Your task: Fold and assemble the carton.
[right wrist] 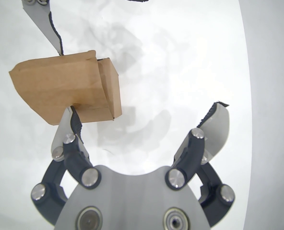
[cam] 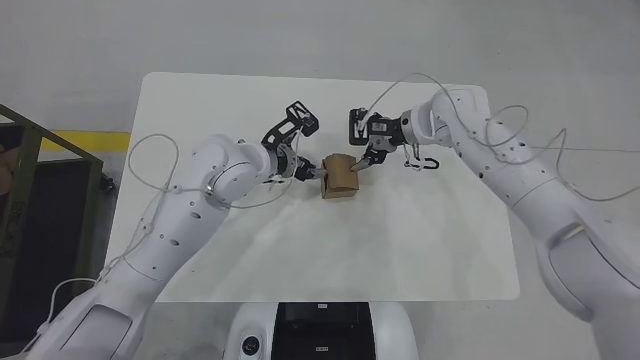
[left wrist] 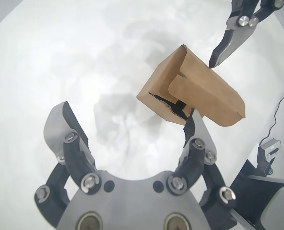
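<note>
A small brown cardboard carton [cam: 340, 178] lies on the white table [cam: 300, 250], partly folded, with one end still gaping and a tab showing [left wrist: 178, 84]. My left gripper [left wrist: 130, 113] is open; one fingertip [left wrist: 192, 120] touches the carton's gaping end, while the other finger stands clear over bare table. My right gripper [right wrist: 144, 108] is open too, with one fingertip [right wrist: 71, 113] pressed against the carton's [right wrist: 60, 82] near side and the other free. In the top view the left gripper [cam: 308, 143] and the right gripper [cam: 358, 142] flank the carton from its two sides.
A dark metal rack [cam: 40, 190] stands off the table's left edge, by a yellow floor line [cam: 100, 140]. A black clip and cables [cam: 425, 164] hang by the right arm. White table surface stretches in front of the carton.
</note>
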